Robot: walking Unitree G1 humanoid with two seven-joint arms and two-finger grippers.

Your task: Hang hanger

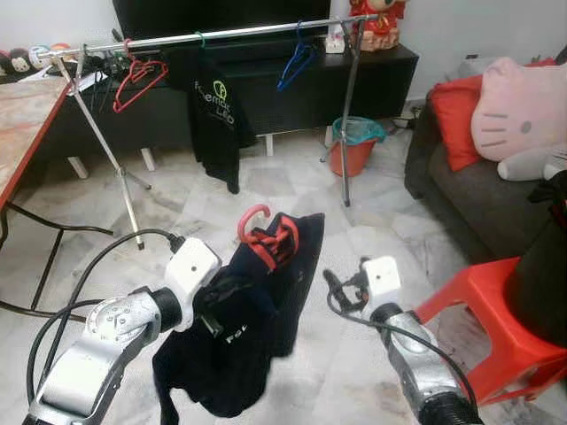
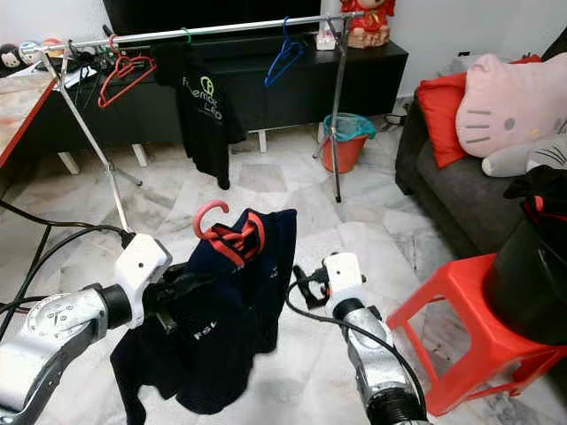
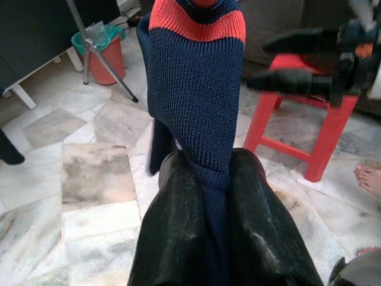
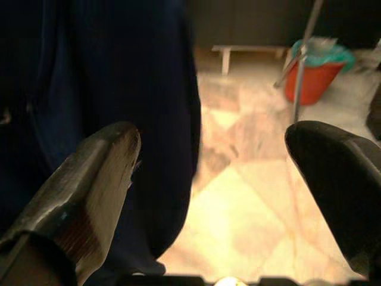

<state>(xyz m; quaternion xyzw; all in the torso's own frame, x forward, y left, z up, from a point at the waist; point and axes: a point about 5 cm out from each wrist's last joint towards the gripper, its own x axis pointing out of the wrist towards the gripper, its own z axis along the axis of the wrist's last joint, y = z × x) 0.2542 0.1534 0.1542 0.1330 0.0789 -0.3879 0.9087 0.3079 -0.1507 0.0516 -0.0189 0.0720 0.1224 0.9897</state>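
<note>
A navy sweater with a red-striped collar hangs on a red hanger whose hook sticks up above the neck. My left gripper is shut on the sweater's knit just below the collar; in the left wrist view its fingers pinch the fabric. To the sweater's right my right gripper stands open, close beside the cloth without touching it. Its two fingertips are spread wide, with the sweater on one side. The clothes rail stands across the room ahead.
On the rail hang a red hanger, a black T-shirt and a blue hanger. An orange bucket sits by the rail's right leg. A red stool and sofa are right, a table left.
</note>
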